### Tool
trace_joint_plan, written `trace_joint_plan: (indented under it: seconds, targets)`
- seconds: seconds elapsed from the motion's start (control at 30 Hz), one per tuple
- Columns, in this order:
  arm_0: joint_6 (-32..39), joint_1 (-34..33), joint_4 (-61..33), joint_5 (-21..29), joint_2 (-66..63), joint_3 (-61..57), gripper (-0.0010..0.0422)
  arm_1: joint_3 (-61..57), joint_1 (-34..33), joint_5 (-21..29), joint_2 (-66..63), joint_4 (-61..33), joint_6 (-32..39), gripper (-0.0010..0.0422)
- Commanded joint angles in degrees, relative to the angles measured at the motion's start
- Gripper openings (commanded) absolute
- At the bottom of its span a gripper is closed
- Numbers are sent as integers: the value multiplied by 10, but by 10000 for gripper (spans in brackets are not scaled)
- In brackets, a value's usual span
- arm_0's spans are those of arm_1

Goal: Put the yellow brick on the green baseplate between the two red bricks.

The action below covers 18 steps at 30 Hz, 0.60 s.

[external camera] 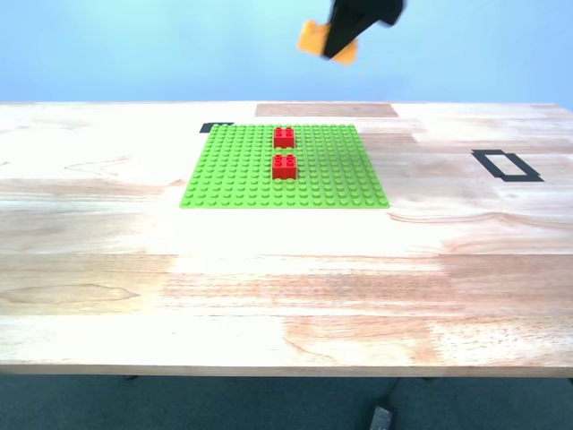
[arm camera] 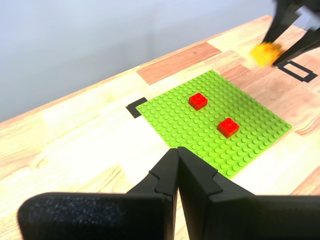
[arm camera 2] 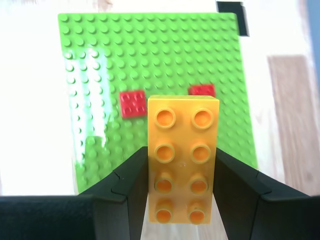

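Observation:
The green baseplate point(external camera: 233, 170) lies flat at the table's far middle. Two red bricks stand on it in one column, one farther point(external camera: 284, 136) and one nearer point(external camera: 285, 166), a small gap between them. My second gripper point(external camera: 340, 43) hangs high above the plate's far edge, shut on the yellow brick point(external camera: 315, 39). In the second wrist view the yellow brick point(arm camera 2: 182, 165) sits lengthwise between the fingers point(arm camera 2: 131, 180), above the baseplate point(arm camera 2: 165, 50) and both red bricks point(arm camera 2: 133, 103) point(arm camera 2: 202, 90). My first gripper point(arm camera: 177, 167) is shut and empty, off the plate's side, looking at the baseplate point(arm camera: 170, 115).
The table point(external camera: 269, 296) is light wood with a wide bare front. A black tape rectangle point(external camera: 506, 165) marks the exterior view's right. A black tape piece point(external camera: 218, 127) sits at the plate's far corner. A blue wall stands behind.

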Motion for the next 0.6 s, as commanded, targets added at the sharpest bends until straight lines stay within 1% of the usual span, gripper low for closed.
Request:
trace_joint_plan:
  seconds: [0.03, 0.3, 0.4, 0.6]
  targets:
    - [0, 0, -1, 0, 0, 0, 0, 39, 12, 0, 52, -3, -1, 16]
    - [1, 0, -1, 0, 0, 0, 0, 137, 14, 2, 180, -46, -28, 16]
    - [1, 0, -1, 0, 0, 0, 0, 160, 14, 2, 217, -48, -34, 16]
    - [1, 0, -1, 0, 0, 0, 0, 179, 14, 29, 268, -48, -40, 16]
